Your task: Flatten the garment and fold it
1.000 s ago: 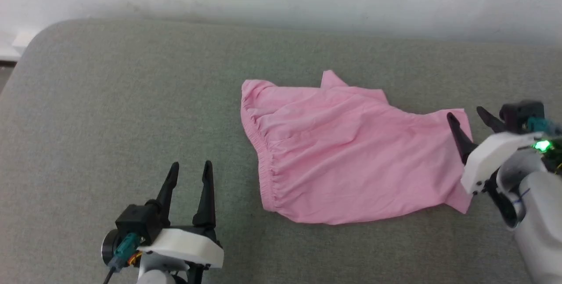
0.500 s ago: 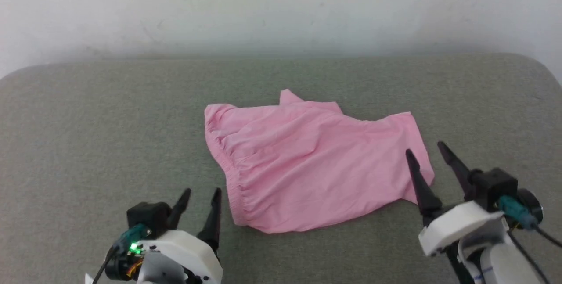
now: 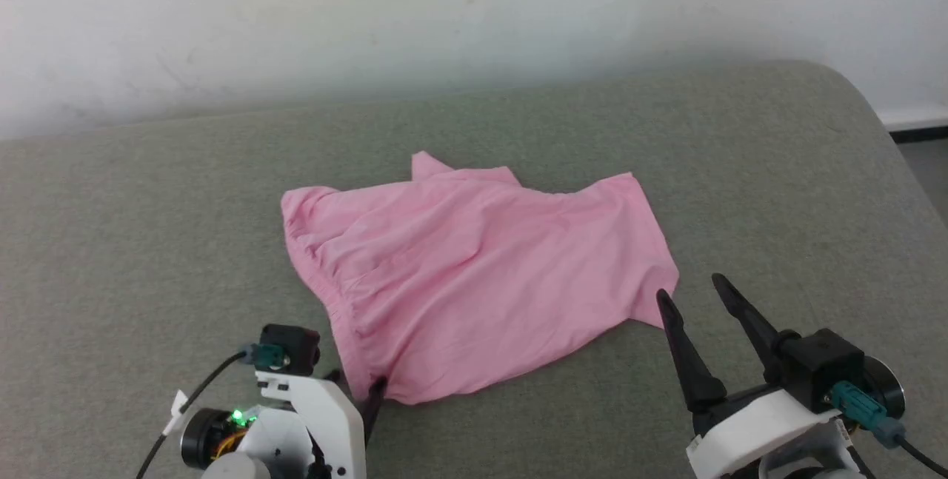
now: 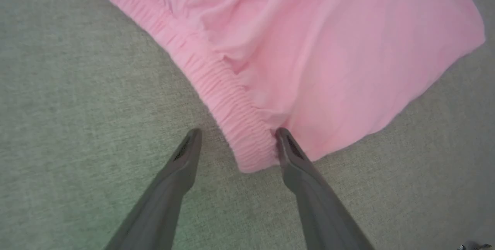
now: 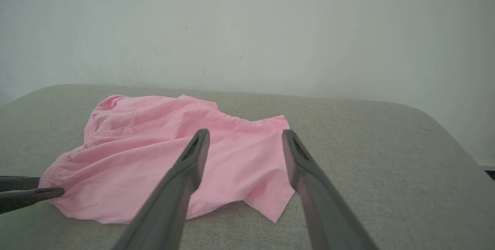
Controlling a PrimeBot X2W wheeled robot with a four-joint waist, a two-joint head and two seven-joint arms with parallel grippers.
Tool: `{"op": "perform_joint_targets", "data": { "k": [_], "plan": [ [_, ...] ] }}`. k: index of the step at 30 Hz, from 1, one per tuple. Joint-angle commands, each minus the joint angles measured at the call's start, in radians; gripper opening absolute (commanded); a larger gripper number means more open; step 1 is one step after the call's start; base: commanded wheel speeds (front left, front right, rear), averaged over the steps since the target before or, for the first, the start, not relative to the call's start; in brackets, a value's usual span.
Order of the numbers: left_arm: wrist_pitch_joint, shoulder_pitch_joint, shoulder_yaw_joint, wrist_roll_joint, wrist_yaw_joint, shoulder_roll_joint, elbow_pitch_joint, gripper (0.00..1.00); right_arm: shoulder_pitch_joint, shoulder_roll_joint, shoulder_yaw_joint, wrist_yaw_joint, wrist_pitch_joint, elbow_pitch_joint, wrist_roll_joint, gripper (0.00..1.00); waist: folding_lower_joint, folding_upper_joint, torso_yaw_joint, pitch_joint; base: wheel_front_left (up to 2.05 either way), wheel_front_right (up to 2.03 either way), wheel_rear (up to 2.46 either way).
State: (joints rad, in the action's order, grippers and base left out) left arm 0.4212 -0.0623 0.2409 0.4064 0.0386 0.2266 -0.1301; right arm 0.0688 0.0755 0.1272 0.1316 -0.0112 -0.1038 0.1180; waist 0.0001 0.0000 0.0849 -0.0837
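A pale wall (image 3: 444, 12) is seen behind a grey-green upholstered surface (image 3: 148, 205) with a rounded far right corner. The garment (image 3: 474, 264), a pair of pink shorts, is spread near the middle of that surface, lying mostly flat with soft creases. Its gathered waistband (image 4: 216, 84) is turned toward the robot's left and its leg openings toward the right. The left hand (image 4: 238, 131) is held wide open at the near end of the waistband. That end is straddled by its two fingers (image 4: 294, 161): one is set against the cloth and the other stands over bare upholstery, and nothing is clamped. The right hand (image 3: 688, 286) is likewise spread fully open and empty. It is positioned just beside the garment's near right corner, with no contact to be made out.
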Motion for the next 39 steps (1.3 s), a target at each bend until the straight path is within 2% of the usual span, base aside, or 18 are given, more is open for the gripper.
{"op": "perform_joint_targets", "data": {
  "k": [1, 8, 10, 11, 15, 21, 25, 30, 34, 35, 37, 39],
  "plan": [
    [0.03, -0.022, 0.011, 0.006, 0.011, 0.009, -0.039, 1.0, 0.019, -0.007, -0.003, -0.001, 0.004, -0.01, 0.003, 1.0, -0.0001, 0.0, 0.031, -0.021, 0.0, 0.0, 0.0],
    [0.147, -0.07, 0.077, 0.047, 0.061, 0.014, -0.173, 1.0, 0.034, -0.008, -0.047, -0.001, 0.077, -0.003, 0.027, 1.0, -0.0001, 0.0, 0.055, -0.034, 0.0, 0.0, 0.0],
    [0.198, -0.07, 0.104, 0.064, 0.071, 0.019, -0.189, 0.3, 0.03, -0.001, -0.065, -0.001, 0.108, 0.001, 0.048, 1.0, -0.0001, 0.0, 0.057, -0.036, 0.0, 0.0, 0.0],
    [0.215, -0.069, 0.113, 0.072, 0.074, 0.022, -0.189, 0.0, 0.028, 0.004, -0.072, -0.001, 0.136, 0.01, 0.065, 1.0, -0.0001, 0.0, 0.057, -0.036, 0.0, 0.0, 0.0],
    [0.211, -0.064, 0.107, 0.086, 0.074, 0.038, -0.153, 0.0, -0.01, 0.044, -0.098, -0.001, 0.271, 0.073, 0.144, 1.0, -0.0001, 0.0, 0.051, -0.037, 0.0, 0.0, 0.0],
    [0.102, -0.063, 0.059, 0.058, 0.019, 0.051, -0.041, 0.0, -0.134, 0.108, -0.061, -0.001, 0.442, 0.194, 0.259, 1.0, -0.0001, 0.0, 0.016, -0.052, 0.0, 0.0, 0.0],
    [0.059, -0.072, 0.052, 0.032, -0.004, 0.053, 0.043, 0.0, -0.247, 0.139, -0.013, -0.001, 0.512, 0.291, 0.304, 1.0, -0.0001, 0.0, -0.015, -0.081, 0.0, 0.0, 0.0],
    [0.029, -0.082, 0.056, 0.013, -0.015, 0.052, 0.113, 0.0, -0.371, 0.138, 0.043, -0.001, 0.555, 0.447, 0.348, 1.0, -0.0001, 0.0, -0.041, -0.114, 0.0, 0.0, 0.0],
    [0.017, -0.083, 0.062, 0.009, -0.016, 0.05, 0.135, 0.0, -0.414, 0.133, 0.094, -0.001, 0.606, 0.578, 0.391, 1.0, -0.0001, 0.0, -0.054, -0.12, 0.0, 0.0, 0.0],
    [0.014, -0.081, 0.062, 0.01, -0.016, 0.05, 0.139, 0.0, -0.417, 0.132, 0.106, -0.001, 0.627, 0.604, 0.406, 0.84, -0.0001, 0.0, -0.056, -0.12, 0.0, 0.0, 0.0],
    [0.007, -0.077, 0.063, 0.011, -0.017, 0.05, 0.145, 0.0, -0.416, 0.13, 0.131, -0.001, 0.684, 0.648, 0.439, 0.0, -0.0001, 0.0, -0.055, -0.117, 0.0, 0.0, 0.0],
    [-0.005, -0.069, 0.056, 0.016, -0.021, 0.049, 0.153, 0.0, -0.419, 0.126, 0.148, -0.001, 0.72, 0.67, 0.47, 0.0, -0.0001, 0.0, -0.047, -0.112, 0.0, 0.0, 0.0]
  ]
}}
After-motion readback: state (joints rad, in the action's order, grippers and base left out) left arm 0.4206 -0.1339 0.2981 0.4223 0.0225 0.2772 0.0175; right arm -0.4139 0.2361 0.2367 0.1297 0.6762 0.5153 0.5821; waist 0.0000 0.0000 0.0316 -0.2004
